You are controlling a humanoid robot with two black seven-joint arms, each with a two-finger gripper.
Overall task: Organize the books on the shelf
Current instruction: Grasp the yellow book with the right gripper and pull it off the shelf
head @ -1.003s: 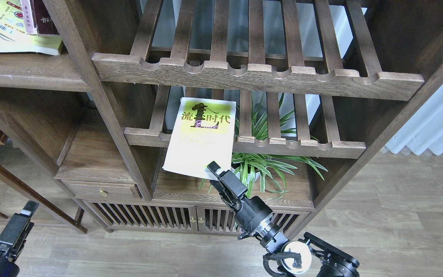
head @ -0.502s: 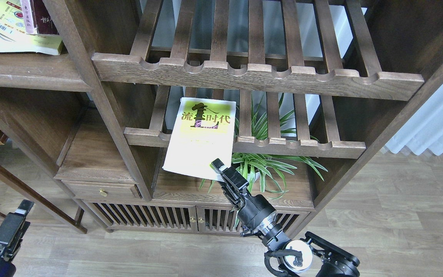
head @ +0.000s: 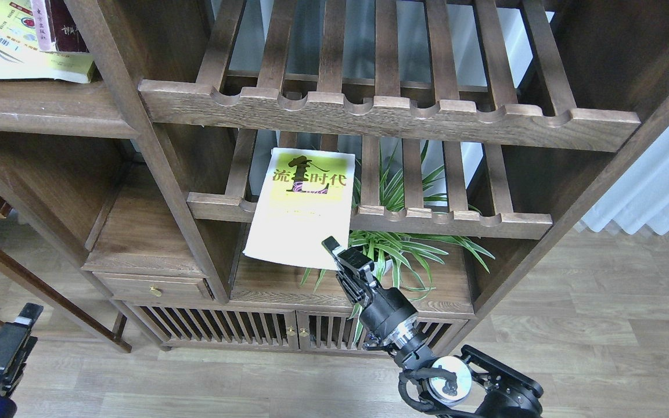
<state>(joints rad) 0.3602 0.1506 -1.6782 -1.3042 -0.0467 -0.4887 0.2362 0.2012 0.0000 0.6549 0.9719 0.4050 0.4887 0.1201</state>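
Observation:
The yellow-green-and-white book (head: 302, 206) lies face up on the lower slatted rack (head: 456, 219), with its lower half hanging over the front rail. My right gripper (head: 334, 255) sits at the book's lower right corner, one finger over the cover, and looks shut on that corner. The maroon book (head: 67, 26) and a smaller colourful book (head: 6, 26) lie stacked on a thick pale book at the upper left, on the solid dark-brown shelf (head: 38, 107). My left gripper (head: 15, 337) is low at the bottom left, dark and far from the books.
An upper slatted rack (head: 387, 113) juts out above the book. A potted spider plant (head: 404, 249) stands just right of my right gripper. A drawer (head: 151, 287) and slatted cabinet doors (head: 241, 331) are below. Wood floor lies in front.
My right gripper has shifted slightly right and up at the book's corner, and the book's lower edge has nudged a little left. My left gripper has moved slightly left.

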